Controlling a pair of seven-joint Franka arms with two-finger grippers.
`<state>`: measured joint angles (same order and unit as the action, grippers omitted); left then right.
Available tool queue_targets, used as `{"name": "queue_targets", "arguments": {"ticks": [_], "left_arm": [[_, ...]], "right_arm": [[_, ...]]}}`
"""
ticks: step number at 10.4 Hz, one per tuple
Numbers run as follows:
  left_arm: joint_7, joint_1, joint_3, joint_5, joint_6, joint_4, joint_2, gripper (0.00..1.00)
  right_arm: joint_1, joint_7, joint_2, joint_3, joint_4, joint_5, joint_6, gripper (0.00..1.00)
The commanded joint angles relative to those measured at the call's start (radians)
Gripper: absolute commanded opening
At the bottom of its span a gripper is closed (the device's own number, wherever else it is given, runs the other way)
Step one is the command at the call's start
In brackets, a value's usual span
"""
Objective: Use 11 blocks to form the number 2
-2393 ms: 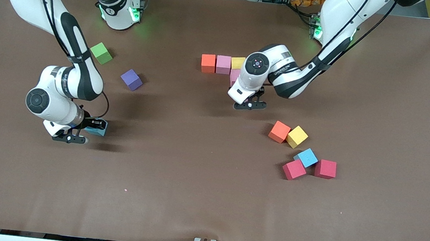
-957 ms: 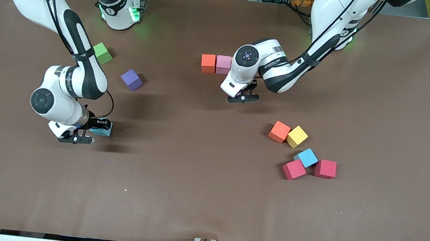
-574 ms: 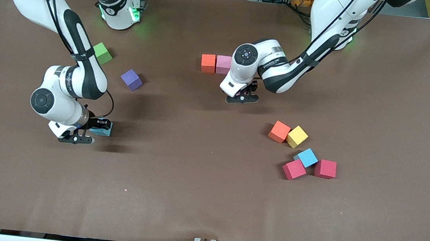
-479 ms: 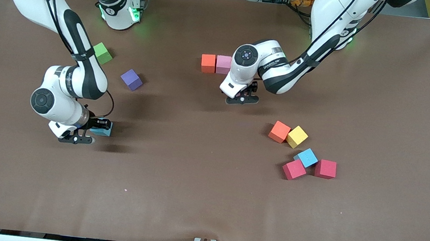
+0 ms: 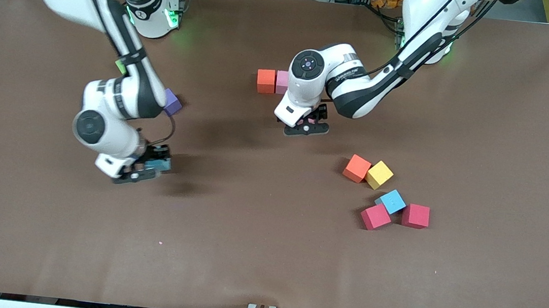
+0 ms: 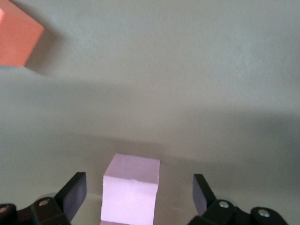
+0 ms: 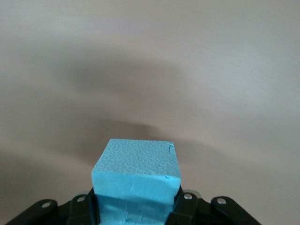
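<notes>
Brown table [image 5: 264, 255]; left hand [image 6: 136, 199] open above half-hidden pink block [image 6: 130, 192]; right hand [image 7: 136, 206] grips blue block [image 7: 136, 180]

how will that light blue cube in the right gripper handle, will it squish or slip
The light blue cube shows a pebbled foam surface, so it is probably light and gives a little under the right gripper. That rough texture likely resists slipping. Its flat faces and square edges suggest it will sit steady when set down, not roll.

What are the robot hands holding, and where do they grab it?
The right gripper pinches a light blue block by two facing sides. The left gripper is open, holding nothing; a pink block sits below its fingers.
</notes>
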<state>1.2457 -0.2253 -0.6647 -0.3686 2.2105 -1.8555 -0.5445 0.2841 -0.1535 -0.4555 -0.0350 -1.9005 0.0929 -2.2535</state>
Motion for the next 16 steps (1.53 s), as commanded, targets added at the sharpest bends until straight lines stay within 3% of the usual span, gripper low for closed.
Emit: {"name": "queue_targets", "arguments": {"ticks": [1,5,7,8,11,15,16], "left_arm": [[0.008,0.072,-0.009,0.014,-0.021,0.021,0.021,1.00],[0.015,0.288,-0.007,0.055,-0.084,0.027,0.015,1.00],[0.018,0.332,-0.003,0.057,-0.095,0.016,0.003,1.00],[0.044,0.346,-0.003,0.060,-0.095,0.019,-0.015,0.95],[0.295,0.370,-0.003,0.057,-0.095,0.021,-0.023,0.94],[0.395,0.383,-0.003,0.059,-0.068,0.007,-0.046,0.94],[0.469,0.382,-0.001,0.056,-0.039,0.004,-0.043,0.89]], "right_arm": [[0.068,-0.163,0.006,-0.014,0.015,0.005,0.019,0.25],[0.283,-0.276,-0.008,-0.014,0.021,-0.001,0.008,0.30],[0.377,-0.343,-0.035,-0.013,0.052,-0.012,0.006,0.30],[0.421,-0.389,-0.057,-0.013,0.076,-0.021,0.005,0.34],[0.477,-0.559,-0.092,-0.013,0.106,-0.048,-0.033,0.35],[0.590,-0.542,-0.169,-0.011,0.113,-0.053,-0.112,0.35],[0.616,-0.497,-0.184,-0.008,0.133,-0.055,-0.110,0.36]]}}
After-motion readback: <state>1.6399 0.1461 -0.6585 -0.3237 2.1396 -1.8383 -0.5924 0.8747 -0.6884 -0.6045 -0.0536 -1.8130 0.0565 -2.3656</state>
